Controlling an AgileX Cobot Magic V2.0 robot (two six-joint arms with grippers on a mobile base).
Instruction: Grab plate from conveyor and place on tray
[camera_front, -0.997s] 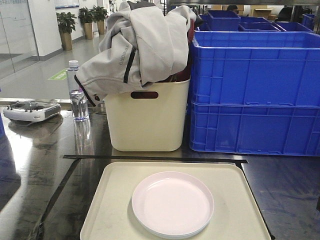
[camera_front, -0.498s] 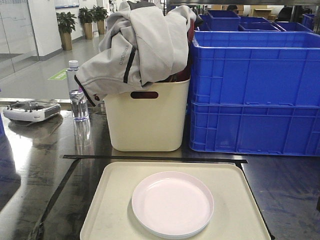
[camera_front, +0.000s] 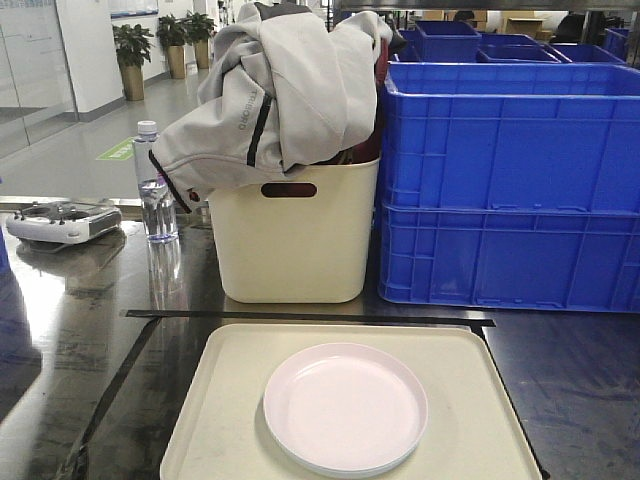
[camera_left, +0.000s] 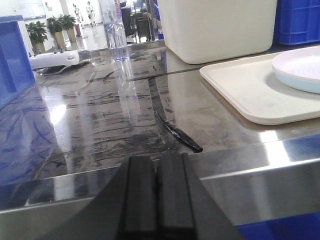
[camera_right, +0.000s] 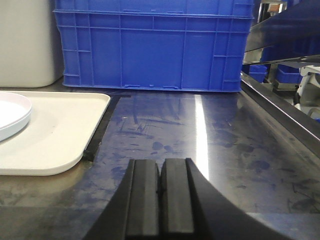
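- Black pads of the left gripper (camera_left: 156, 192) press flat together with nothing between them; it sits low at the near edge of the steel counter (camera_left: 100, 125), left of the tray, probably parked.
- Closed the same way and just as empty, the right gripper (camera_right: 160, 195) faces bare counter on the tray's right side.
- Between the two lies the cream tray (camera_front: 230, 400), flat on the counter, its long side toward the robot so either arm can reach it.
- On the tray rests a pale pink plate (camera_front: 345, 405), upright and about midway between its left and right sides; its rim looks doubled, so it may be a small stack, though I cannot tell.
- Behind stand a cream bin (camera_front: 295, 240) draped with a grey jacket (camera_front: 270, 90), blue crates (camera_front: 505, 180) and a water bottle (camera_front: 155, 190).
- No conveyor shows in any view, so the placing looks done, or another plate is awaited.
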